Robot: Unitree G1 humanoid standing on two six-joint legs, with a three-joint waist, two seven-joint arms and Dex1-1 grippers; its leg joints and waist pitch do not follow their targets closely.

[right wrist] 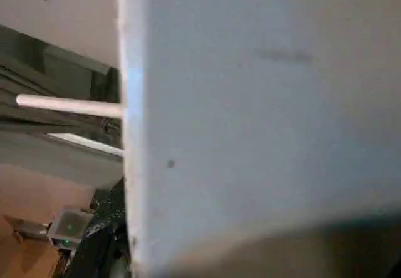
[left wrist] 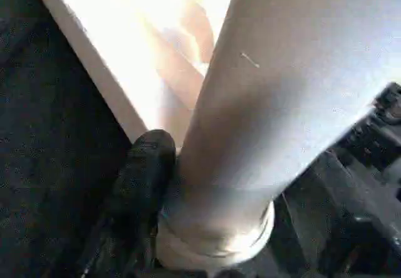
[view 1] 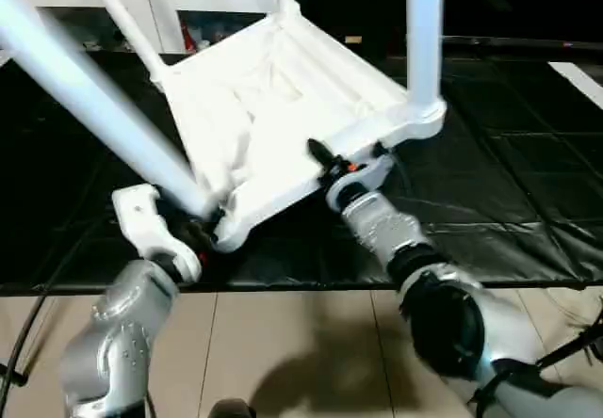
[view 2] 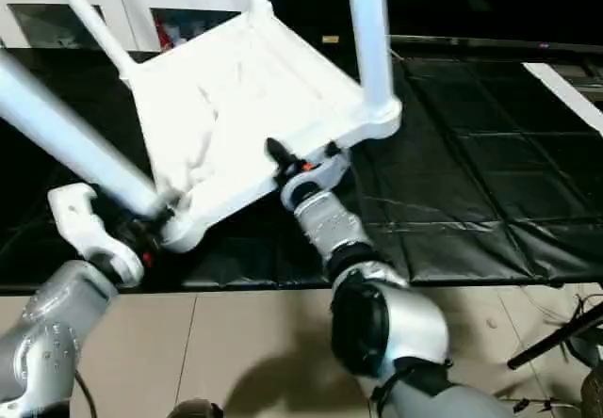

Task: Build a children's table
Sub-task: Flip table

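Silver forearms nearest. Left tool [view 1: 203, 222] clamps tapered white plastic tube leg [view 1: 89, 98] at socket, 8 o'clock; right tool [view 1: 332, 162] grips tilted ribbed white plastic tabletop [view 1: 273, 107] edge over black mat [view 1: 509, 192]. Final leg seating — next: push home, then flip upright.

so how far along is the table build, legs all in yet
Four legs look seated in the corner sockets of the table top, which is tipped up, underside showing, over the black mat. In hand: the left gripper sits around the base of the near left leg, and the right gripper is on the top's front edge. Left: checking how firmly the legs sit, which I can't judge, and standing the table on its legs.
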